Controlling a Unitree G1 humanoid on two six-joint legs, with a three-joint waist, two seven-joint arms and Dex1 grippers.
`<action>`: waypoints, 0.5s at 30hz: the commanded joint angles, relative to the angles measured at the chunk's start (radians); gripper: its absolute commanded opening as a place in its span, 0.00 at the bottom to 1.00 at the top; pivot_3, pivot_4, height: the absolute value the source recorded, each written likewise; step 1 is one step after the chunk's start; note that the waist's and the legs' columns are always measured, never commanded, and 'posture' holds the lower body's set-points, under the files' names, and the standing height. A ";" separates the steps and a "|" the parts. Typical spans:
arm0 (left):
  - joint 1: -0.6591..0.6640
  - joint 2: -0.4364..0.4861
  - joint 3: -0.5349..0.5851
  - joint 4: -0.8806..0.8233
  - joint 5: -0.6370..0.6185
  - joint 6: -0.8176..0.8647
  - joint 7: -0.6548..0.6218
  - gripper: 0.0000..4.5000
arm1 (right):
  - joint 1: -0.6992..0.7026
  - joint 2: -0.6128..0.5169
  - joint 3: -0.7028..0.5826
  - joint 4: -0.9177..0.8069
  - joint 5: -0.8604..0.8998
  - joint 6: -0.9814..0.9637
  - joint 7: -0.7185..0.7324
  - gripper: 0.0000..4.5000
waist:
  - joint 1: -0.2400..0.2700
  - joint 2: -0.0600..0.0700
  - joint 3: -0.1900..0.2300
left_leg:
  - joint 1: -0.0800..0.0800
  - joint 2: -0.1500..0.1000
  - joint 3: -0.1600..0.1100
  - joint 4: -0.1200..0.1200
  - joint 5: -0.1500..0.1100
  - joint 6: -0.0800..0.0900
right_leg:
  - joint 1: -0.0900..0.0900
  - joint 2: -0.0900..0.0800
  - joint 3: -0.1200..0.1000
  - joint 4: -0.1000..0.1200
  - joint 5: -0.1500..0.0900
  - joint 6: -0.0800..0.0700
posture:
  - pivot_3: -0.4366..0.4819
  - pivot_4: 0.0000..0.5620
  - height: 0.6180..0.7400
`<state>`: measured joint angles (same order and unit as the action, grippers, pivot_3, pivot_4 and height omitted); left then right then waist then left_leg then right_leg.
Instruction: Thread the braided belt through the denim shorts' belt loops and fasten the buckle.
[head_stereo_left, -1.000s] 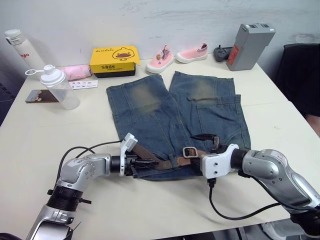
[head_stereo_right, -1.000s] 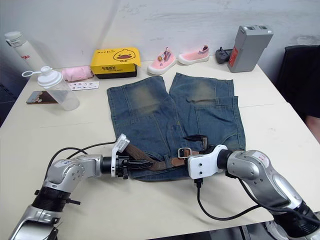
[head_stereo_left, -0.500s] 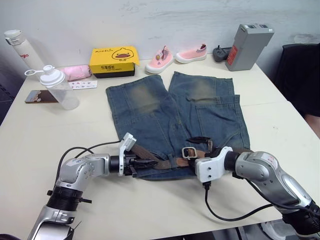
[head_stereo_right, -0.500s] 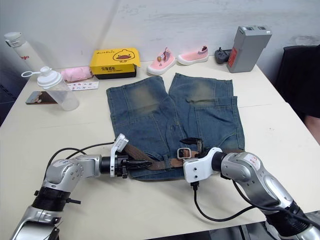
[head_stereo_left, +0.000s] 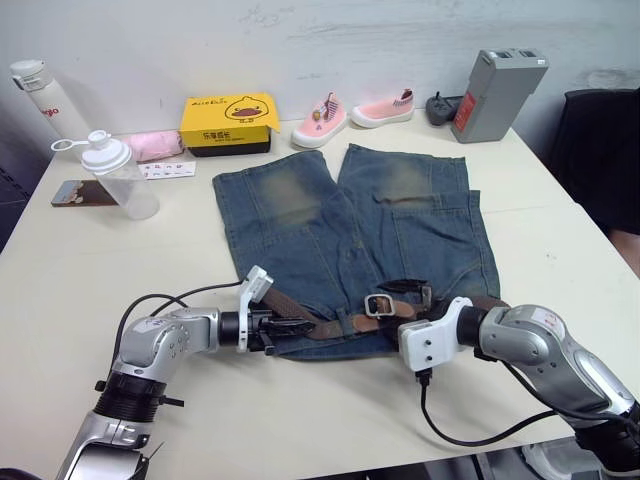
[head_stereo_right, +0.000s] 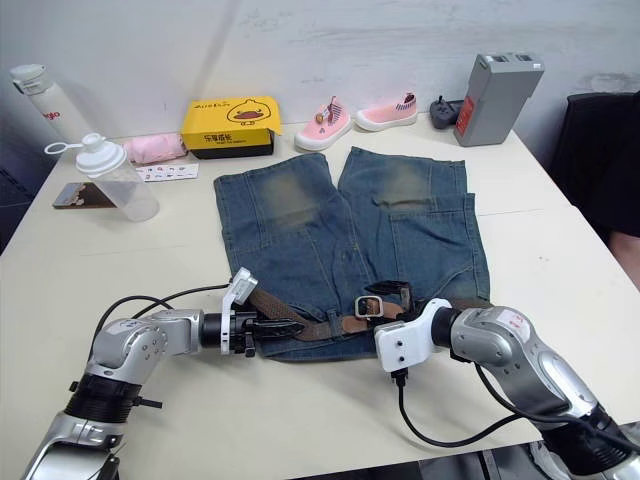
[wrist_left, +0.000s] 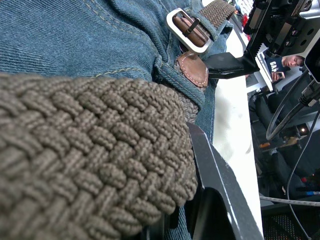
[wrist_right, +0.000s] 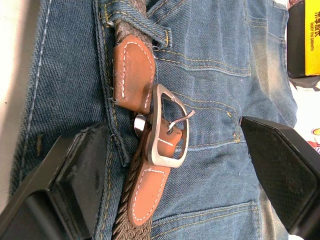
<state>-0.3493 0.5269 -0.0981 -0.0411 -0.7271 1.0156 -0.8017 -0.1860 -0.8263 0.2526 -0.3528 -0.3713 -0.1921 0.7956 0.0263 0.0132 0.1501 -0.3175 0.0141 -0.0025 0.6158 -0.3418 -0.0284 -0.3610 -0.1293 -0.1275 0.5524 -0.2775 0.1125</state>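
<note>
Beside denim shorts, left claw clamping braided belt, right claw wide apart around buckle.

Left arm reaching inward low, left pincer pinching closed, right arm bending inward, right pincer gaping wide, fingers spreading apart

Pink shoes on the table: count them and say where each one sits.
2. One pink shoe lies at the table's far edge, just beyond the denim shorts; the other pink shoe sits beside it, toward the grey box. Nothing suggests another is hidden.
</note>
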 joint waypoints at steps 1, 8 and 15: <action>0.005 -0.002 0.003 -0.036 0.001 0.010 -0.007 0.00 | -0.056 0.052 0.025 -0.019 -0.015 0.020 0.001 0.99 | -0.001 0.000 0.000 | 0.000 0.000 0.000 0.000 0.000 0.000 | 0.000 0.000 0.000 0.000 0.000 0.000 | 0.48 0.27 1.00; 0.014 0.000 0.010 -0.052 -0.002 0.025 -0.005 0.00 | -0.097 0.088 0.037 -0.034 -0.030 0.036 0.015 0.99 | 0.000 0.001 0.000 | 0.000 0.000 -0.002 0.003 0.000 0.000 | 0.000 0.000 -0.002 0.004 0.000 0.000 | 0.48 0.27 1.00; 0.017 -0.007 0.017 -0.056 -0.007 0.039 -0.003 0.00 | -0.131 0.089 0.068 -0.025 -0.105 -0.020 0.007 0.99 | -0.002 0.001 0.000 | 0.001 0.000 -0.002 0.004 0.000 0.000 | 0.000 0.000 -0.001 0.004 0.000 0.000 | 0.48 0.27 1.00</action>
<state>-0.3427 0.5241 -0.0872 -0.0663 -0.7241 1.0455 -0.7997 -0.2957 -0.7415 0.3136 -0.3516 -0.4555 -0.1840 0.8161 0.0244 0.0139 0.1503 -0.3169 0.0140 -0.0047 0.6193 -0.3418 -0.0283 -0.3612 -0.1292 -0.1290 0.5564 -0.2775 0.1126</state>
